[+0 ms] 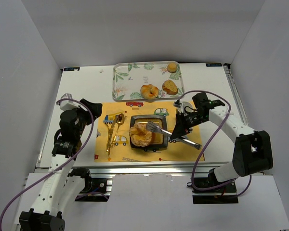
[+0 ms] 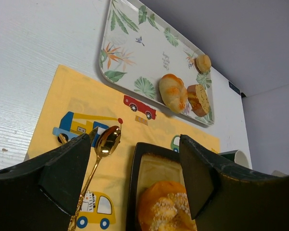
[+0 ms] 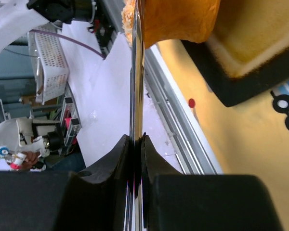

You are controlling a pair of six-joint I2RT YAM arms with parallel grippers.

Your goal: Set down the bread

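The bread, a lumpy golden-orange bun with a sugary top, is held up over the black square plate on the yellow placemat. My right gripper is shut on the handles of metal tongs, whose head grips the bread's right side. In the right wrist view my gripper clamps the tongs edge-on, with the bread at their tip. My left gripper is open and empty left of the plate; its view shows the bread below.
A leaf-patterned tray at the back holds a glazed ring pastry, a brown slice and a small bun. A gold spoon and other gold cutlery lie on the mat left of the plate.
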